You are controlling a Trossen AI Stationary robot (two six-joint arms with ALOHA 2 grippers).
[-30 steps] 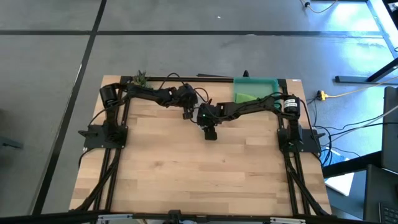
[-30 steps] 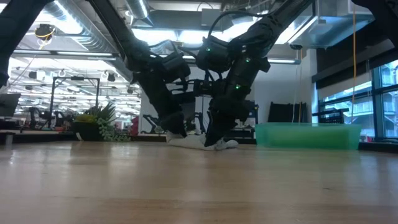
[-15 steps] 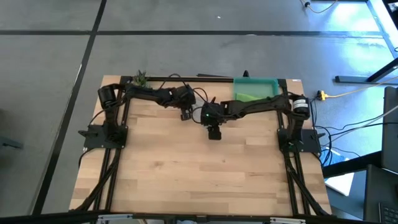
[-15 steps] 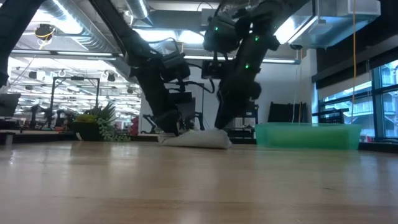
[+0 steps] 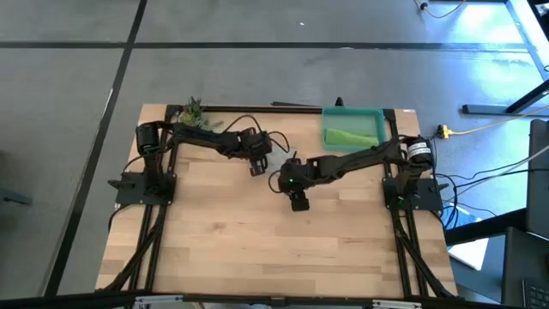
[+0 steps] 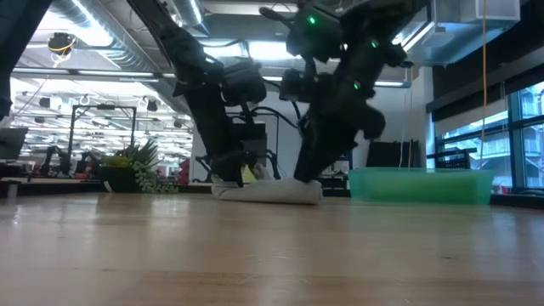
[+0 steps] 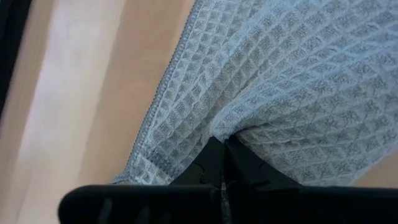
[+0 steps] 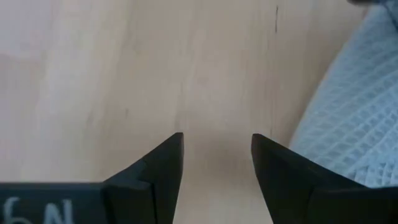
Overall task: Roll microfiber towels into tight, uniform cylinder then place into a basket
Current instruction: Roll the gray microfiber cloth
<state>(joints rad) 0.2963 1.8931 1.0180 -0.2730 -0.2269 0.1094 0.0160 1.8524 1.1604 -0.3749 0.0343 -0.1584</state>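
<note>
Grey waffle-weave cloth is the subject here, though the high view barely shows it: the left gripper (image 5: 257,163) and right gripper (image 5: 298,196) meet near the table's (image 5: 257,249) middle and their dark arms cover the grey towel almost entirely, so its shape and how far it is rolled cannot be read from above. At the far right corner the basket (image 5: 378,116) already holds the green towel (image 5: 350,136), with a small plant (image 5: 194,110) at the far left. In the low view the grey towel (image 6: 270,191) lies as a low, loose mound on the wood between the two grippers, the basket (image 6: 420,184) well apart to one side; which gripper is which is hard to tell at this level. The left wrist view shows the left fingers (image 7: 214,165) pinched shut on a fold of the grey towel (image 7: 280,81), whose hemmed edge trails slack. The right wrist view shows the right fingers (image 8: 158,168) spread apart over bare wood, holding nothing, the towel's (image 8: 348,130) edge just beside them. The likely risk: with only one pinch on soft cloth, a pull could unroll or skew the mound, leaving a lopsided cylinder; the open right fingers could also snag the edge.
</note>
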